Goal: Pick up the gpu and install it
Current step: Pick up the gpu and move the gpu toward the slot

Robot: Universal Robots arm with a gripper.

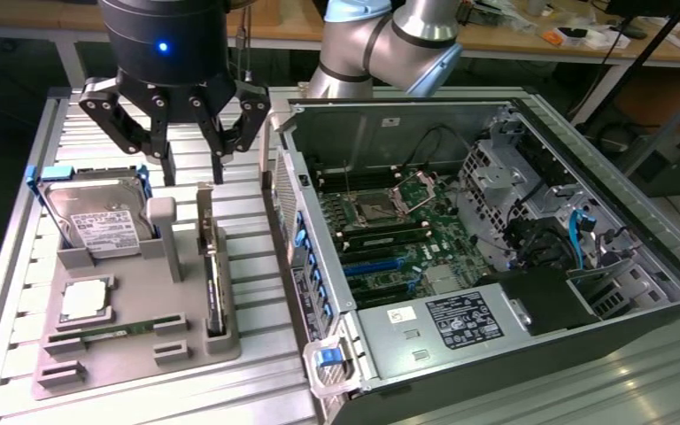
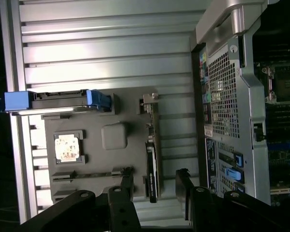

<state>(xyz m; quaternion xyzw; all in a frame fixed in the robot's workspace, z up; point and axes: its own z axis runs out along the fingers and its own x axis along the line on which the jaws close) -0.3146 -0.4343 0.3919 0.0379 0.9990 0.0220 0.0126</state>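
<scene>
Black three-link gripper [image 1: 194, 170] on your silver jointed arm [image 1: 375, 44]: wrist turned straight down, hanging over the far end of the grey moulded tray [image 1: 139, 350]. The fingers [image 2: 127, 186] stand apart with nothing clamped between them.

Item, the gpu [image 1: 212, 266]: a thin green card with a black cooler block and a silver end bracket. It stands on edge in the tray slot nearest the computer case. In the wrist view the gpu [image 2: 152, 164] lies in line with the gap in the gripper [image 2: 154, 187], one finger to either side and clear of it.

Same tray, you also have:
- silver hard drive with white label [image 1: 102, 226]
- square processor chip [image 1: 86, 299]
- narrow green RAM stick [image 1: 116, 331]

Open black computer case [image 1: 364, 124], green motherboard [image 1: 399, 239] exposed, on the exterior view's right. All sits on the ribbed aluminium desk [image 1: 10, 292].
</scene>
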